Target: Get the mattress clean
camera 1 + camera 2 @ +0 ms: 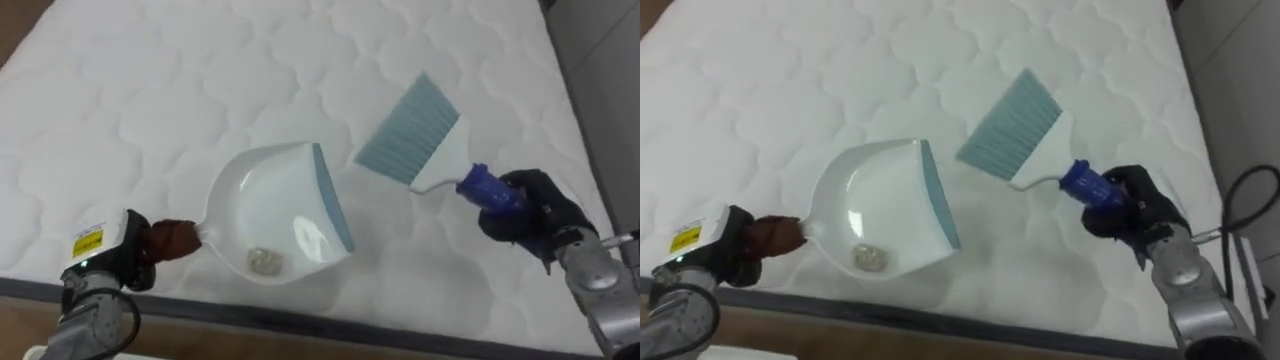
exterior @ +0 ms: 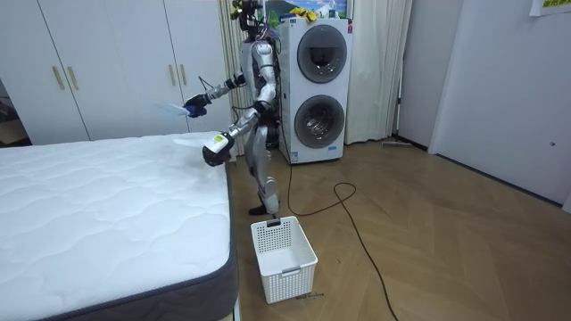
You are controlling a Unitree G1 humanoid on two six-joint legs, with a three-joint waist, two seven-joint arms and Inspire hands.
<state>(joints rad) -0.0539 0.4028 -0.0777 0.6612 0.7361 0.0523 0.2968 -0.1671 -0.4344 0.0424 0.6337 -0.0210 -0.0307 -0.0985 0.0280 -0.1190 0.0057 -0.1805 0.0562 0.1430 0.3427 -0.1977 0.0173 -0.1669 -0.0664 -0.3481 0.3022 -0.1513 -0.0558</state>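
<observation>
Wide open bed (image 1: 140, 90) from 9 round to 12 o'clock of the dustpan (image 1: 265, 205), all bare quilting. At 2 o'clock the brush (image 1: 415, 135) stands in the way, with just a narrow gap between its bristles and the pan's lip. More bare quilting at 4 o'clock, out towards the right hand (image 1: 535, 210). On the floor, a basket (image 2: 284, 259) sits just beside the bed's corner, and stacked washing machines (image 2: 317, 89) are close behind the robot.

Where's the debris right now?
In the left eye view, the pale debris lies inside the white dustpan, near its handle end, held by the left hand at the mattress's near edge.
</observation>
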